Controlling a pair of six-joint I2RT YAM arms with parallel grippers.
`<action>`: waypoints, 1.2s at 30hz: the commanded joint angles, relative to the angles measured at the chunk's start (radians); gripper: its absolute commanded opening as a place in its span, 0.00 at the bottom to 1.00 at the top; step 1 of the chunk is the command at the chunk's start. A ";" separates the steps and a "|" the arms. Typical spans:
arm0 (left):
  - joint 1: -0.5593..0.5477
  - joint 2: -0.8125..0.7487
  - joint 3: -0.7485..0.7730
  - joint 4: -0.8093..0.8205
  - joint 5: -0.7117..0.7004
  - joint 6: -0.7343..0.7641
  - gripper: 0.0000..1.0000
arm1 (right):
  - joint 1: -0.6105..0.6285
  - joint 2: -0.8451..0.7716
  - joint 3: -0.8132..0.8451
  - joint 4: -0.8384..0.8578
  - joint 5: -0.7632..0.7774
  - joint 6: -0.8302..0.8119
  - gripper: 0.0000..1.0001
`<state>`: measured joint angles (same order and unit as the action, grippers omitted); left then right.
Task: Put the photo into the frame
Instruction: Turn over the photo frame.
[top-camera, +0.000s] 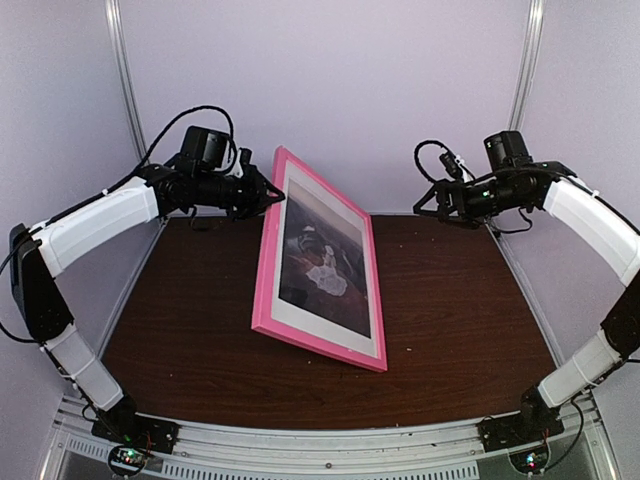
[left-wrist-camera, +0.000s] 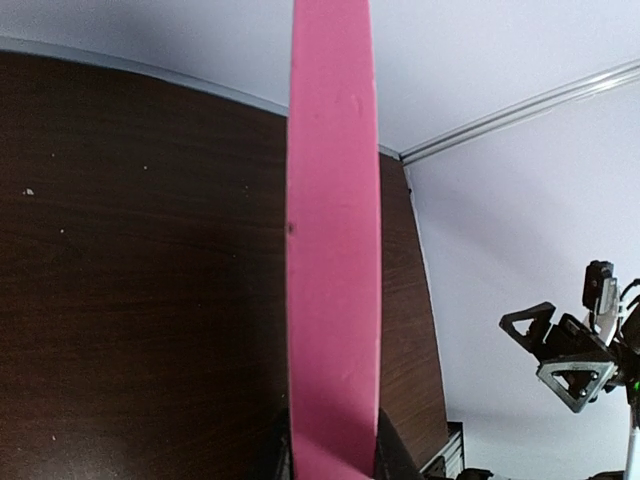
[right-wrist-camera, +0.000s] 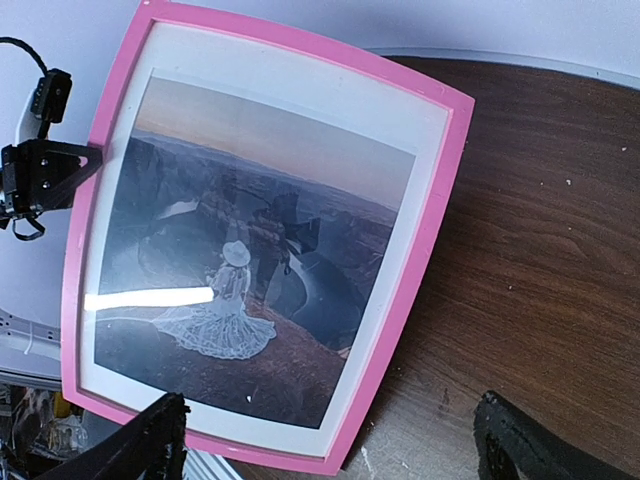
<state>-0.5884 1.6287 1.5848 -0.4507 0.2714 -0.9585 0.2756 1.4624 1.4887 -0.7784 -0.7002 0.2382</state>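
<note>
Sitting inside the frame (top-camera: 267, 240), the photo (top-camera: 325, 262) shows face-out: dusky canyon landscape, a pale figure in hat and white dress near centre, white margin on all four sides. From the right wrist view a bright streak of glare crosses the print at about 8 o'clock from the figure.

Frame: pink front, narrow bars. It stands near the middle of the desk (top-camera: 450, 300), raised on one short edge and leaning. The low edge rests on the dark wood at 6 o'clock of the overhead view, the high end points toward 12. The front faces toward 3 o'clock.

Left end effector (top-camera: 272, 193): comes in from 10 o'clock and is clamped narrowly on the frame's long outer bar near its high end. The left wrist view looks straight along that pink bar, with a dark finger on either side of it at 6 o'clock.

Right end effector (top-camera: 428, 200): at 2 o'clock overhead, off the desk surface, well apart from the frame, jaws spread wide with nothing between them. Its own wrist camera looks squarely at the photo's face, with both dark fingertips at the bottom corners of that view.
</note>
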 joint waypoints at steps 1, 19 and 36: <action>0.021 -0.084 -0.051 0.330 0.067 -0.145 0.00 | 0.004 0.004 -0.022 -0.002 0.028 -0.005 1.00; 0.069 0.002 -0.260 0.483 0.159 -0.236 0.01 | 0.003 0.030 -0.084 0.014 0.029 -0.007 1.00; 0.112 0.074 -0.338 0.471 0.223 -0.215 0.42 | 0.002 0.054 -0.106 0.028 0.028 -0.002 1.00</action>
<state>-0.4885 1.6985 1.2518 -0.0826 0.4465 -1.1877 0.2756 1.5108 1.3937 -0.7719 -0.6804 0.2352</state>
